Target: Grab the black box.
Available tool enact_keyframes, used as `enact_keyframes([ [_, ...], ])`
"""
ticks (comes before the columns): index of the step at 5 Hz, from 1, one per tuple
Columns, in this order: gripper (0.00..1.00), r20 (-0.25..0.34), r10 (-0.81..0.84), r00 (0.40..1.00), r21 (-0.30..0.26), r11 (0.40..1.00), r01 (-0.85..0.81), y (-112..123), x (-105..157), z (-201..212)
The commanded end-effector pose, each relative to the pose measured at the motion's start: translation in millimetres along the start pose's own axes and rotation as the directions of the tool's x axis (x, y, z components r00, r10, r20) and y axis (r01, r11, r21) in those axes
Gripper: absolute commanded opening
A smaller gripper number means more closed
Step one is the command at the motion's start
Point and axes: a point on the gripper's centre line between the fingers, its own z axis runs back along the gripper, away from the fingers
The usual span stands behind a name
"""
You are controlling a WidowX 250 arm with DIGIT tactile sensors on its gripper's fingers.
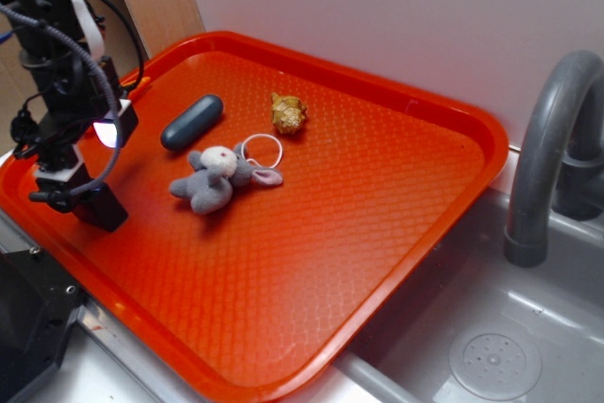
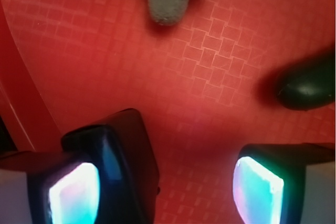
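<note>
The black box (image 2: pixel 126 145) sits low at the left on the tray (image 1: pixel 377 186), touching one of your open fingers (image 2: pixel 73 192).

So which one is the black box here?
Start at the orange tray beside the sink. At its left edge sits the black box. It is matte and flat-sided, unlike the rounded blue-grey capsule and the grey plush bunny farther in.

A plush bunny (image 1: pixel 212 177), dark capsule (image 1: pixel 192 121) and gold trinket (image 1: pixel 288 113) lie on the orange tray (image 1: pixel 396 186).
</note>
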Motion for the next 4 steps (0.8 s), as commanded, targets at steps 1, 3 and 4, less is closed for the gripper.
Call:
enact_keyframes([
  [1,1.0,0.193,0.039,0.98,0.106,0.993,-0.06,-3.5,-6.3,81.8],
  [3,1.0,0.138,0.035,0.99,0.043,0.998,-0.041,-11.1,0.4,64.6],
  [4,1.0,0.078,0.027,0.997,-0.005,1.0,-0.027,-13.3,-0.6,44.7],
])
